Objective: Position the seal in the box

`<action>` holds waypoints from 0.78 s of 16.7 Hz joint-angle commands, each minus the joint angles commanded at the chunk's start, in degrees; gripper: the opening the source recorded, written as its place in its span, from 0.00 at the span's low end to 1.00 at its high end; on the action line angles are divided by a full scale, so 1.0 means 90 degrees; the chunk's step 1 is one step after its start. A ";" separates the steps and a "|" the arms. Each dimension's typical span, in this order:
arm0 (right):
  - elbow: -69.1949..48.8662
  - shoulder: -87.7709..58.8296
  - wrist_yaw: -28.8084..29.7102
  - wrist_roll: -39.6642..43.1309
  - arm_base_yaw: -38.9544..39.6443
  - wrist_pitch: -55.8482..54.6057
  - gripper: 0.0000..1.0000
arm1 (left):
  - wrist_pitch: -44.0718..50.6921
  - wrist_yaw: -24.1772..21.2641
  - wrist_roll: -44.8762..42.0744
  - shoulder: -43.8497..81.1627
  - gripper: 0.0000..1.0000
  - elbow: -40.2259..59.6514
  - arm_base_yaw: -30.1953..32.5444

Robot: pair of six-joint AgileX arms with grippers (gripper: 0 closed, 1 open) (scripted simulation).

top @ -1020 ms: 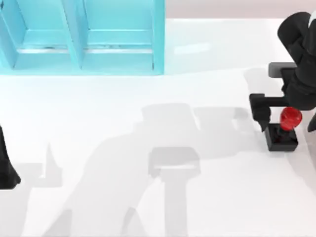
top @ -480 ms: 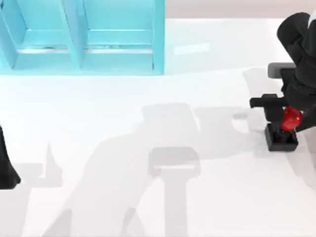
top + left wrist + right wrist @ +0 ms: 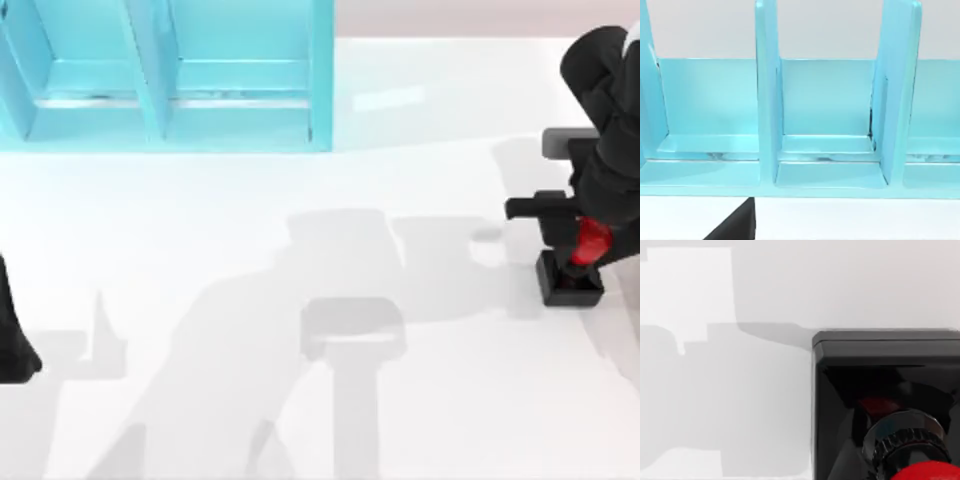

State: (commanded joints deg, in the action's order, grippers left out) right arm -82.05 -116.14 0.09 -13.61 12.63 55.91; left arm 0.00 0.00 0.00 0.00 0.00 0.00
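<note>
Right gripper (image 3: 578, 228) sat low over the small stamp with black square base and glossy red knob (image 3: 572, 268), at the white table's (image 3: 300, 400) right side — well apart from the turquoise compartmented box (image 3: 170, 90) at top left. Jaw state: couldn't tell, arm covered the knob. Best to centre on the knob, close firmly, lift straight up. Knob mostly hidden; box cut off by frame. Left arm (image 3: 12, 340) parked at left edge.

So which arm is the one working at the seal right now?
The right gripper, at the table's right edge, down around the seal's red knob. The left arm sits parked at the left edge, far from it, near the blue box.
</note>
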 joint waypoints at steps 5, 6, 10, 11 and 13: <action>-0.0002 0.0007 0.0002 -0.0005 -0.0016 0.0001 0.00 | 0.0000 0.0000 0.0000 0.0000 1.00 0.0000 0.0000; -0.0022 0.0006 0.0002 -0.0005 -0.0015 0.0021 0.00 | 0.0000 0.0000 0.0000 0.0000 1.00 0.0000 0.0000; -0.0681 0.0100 0.0000 -0.0012 -0.0027 0.0761 0.00 | 0.0000 0.0000 0.0000 0.0000 1.00 0.0000 0.0000; -0.0923 0.0150 0.0000 -0.0010 -0.0031 0.1097 0.00 | 0.0000 0.0000 0.0000 0.0000 1.00 0.0000 0.0000; -0.1408 0.0247 -0.0001 0.0000 -0.0032 0.1763 0.00 | 0.0000 0.0000 0.0000 0.0000 1.00 0.0000 0.0000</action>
State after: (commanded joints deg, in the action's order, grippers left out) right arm -94.73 -113.91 0.08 -13.61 12.34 71.78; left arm 0.00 0.00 0.00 0.00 0.00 0.00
